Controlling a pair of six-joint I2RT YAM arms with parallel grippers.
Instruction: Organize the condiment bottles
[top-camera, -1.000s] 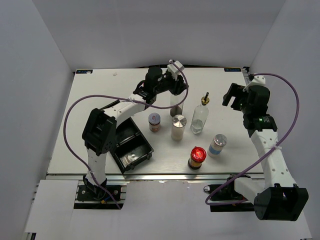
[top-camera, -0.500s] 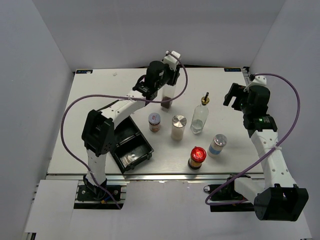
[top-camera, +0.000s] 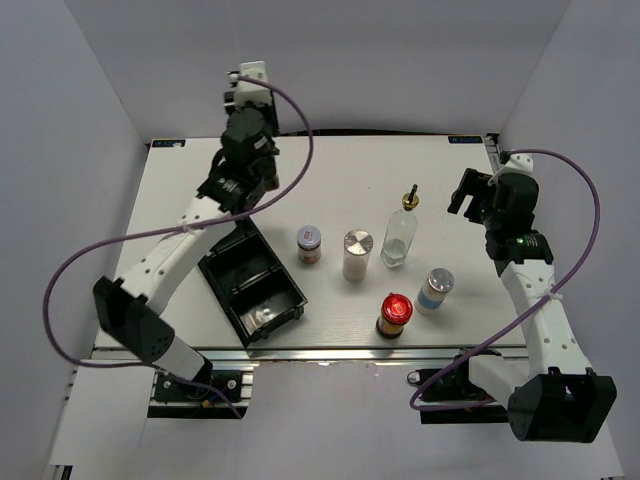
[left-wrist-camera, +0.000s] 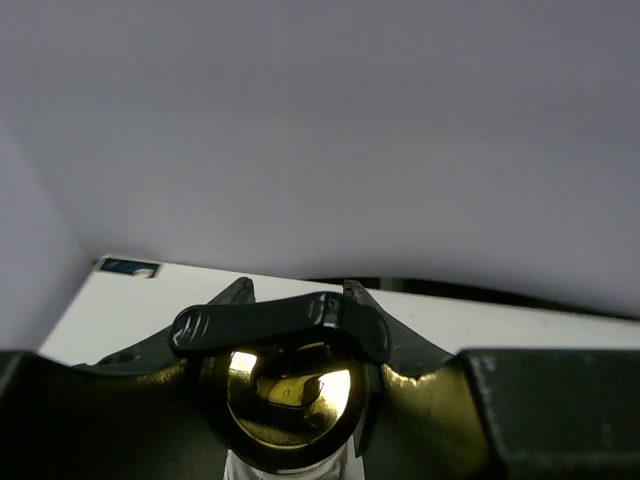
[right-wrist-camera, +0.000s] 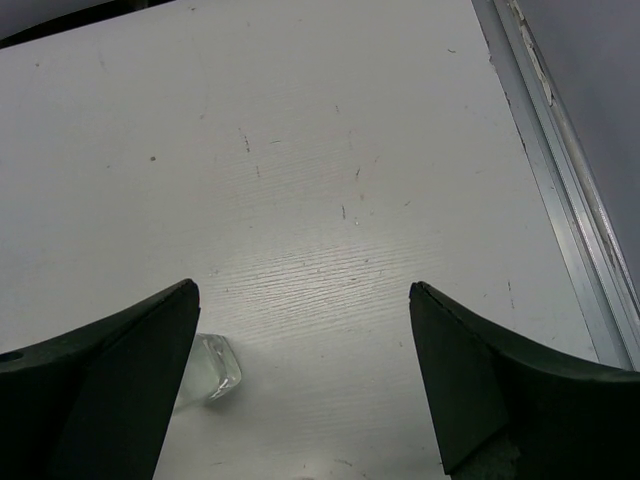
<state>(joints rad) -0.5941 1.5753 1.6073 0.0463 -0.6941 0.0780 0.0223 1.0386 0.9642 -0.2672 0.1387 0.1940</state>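
My left gripper (top-camera: 256, 160) is shut on a tall glass bottle with a gold pourer cap (left-wrist-camera: 290, 395) and holds it over the far left of the table, above the black tray's far end. In the top view the arm hides most of that bottle. The other tall clear bottle (top-camera: 399, 238) stands at centre right. A purple-lid jar (top-camera: 309, 243), a silver-lid jar (top-camera: 356, 254), a red-lid jar (top-camera: 394, 313) and a blue-label silver-lid jar (top-camera: 435, 289) stand around it. My right gripper (top-camera: 466, 194) is open and empty, right of the clear bottle (right-wrist-camera: 210, 368).
The black divided tray (top-camera: 284, 312) lies tilted at the front left of the table, below the left arm. The table's right metal rail (right-wrist-camera: 560, 190) runs close to my right gripper. White walls close in the back and sides.
My left arm has swung from the table's back centre to the far left, carrying the gold-capped bottle with it. The right arm and the other bottles have not moved.
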